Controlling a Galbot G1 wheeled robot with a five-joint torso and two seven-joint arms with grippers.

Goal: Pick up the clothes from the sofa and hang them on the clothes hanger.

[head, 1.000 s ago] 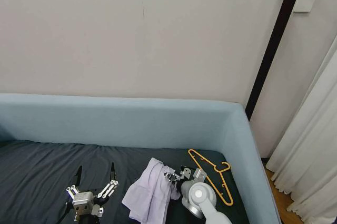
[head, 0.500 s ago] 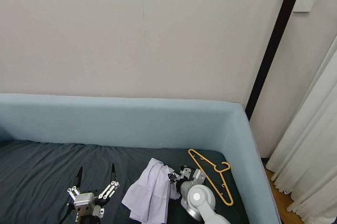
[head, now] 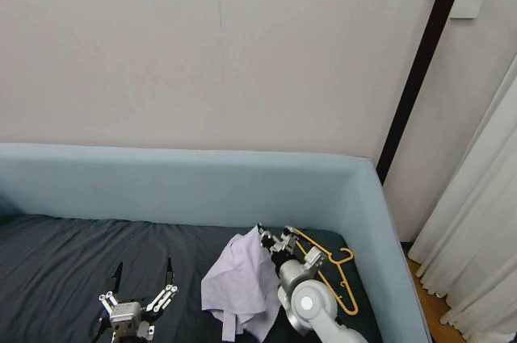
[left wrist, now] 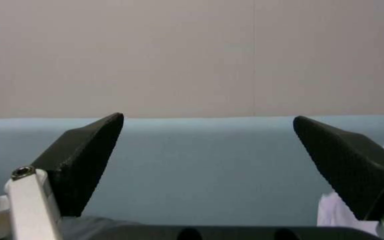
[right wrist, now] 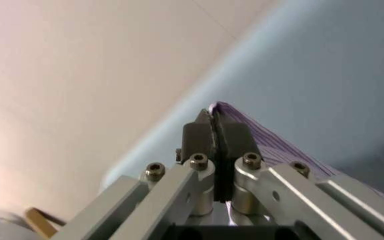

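Pale wall, blue sofa [head: 161, 181] with a dark seat. Right gripper [head: 262, 234] pinched fully shut on lavender garment [head: 241, 282], which hangs toward its 7 o'clock. Orange hanger [head: 342, 294] lies flat at gripper's 4 o'clock, just beside, long axis 11–5. Left gripper [head: 144, 266] spread wide, empty, at garment's 9 o'clock, well apart.

No text, label, brand or number can be read anywhere.
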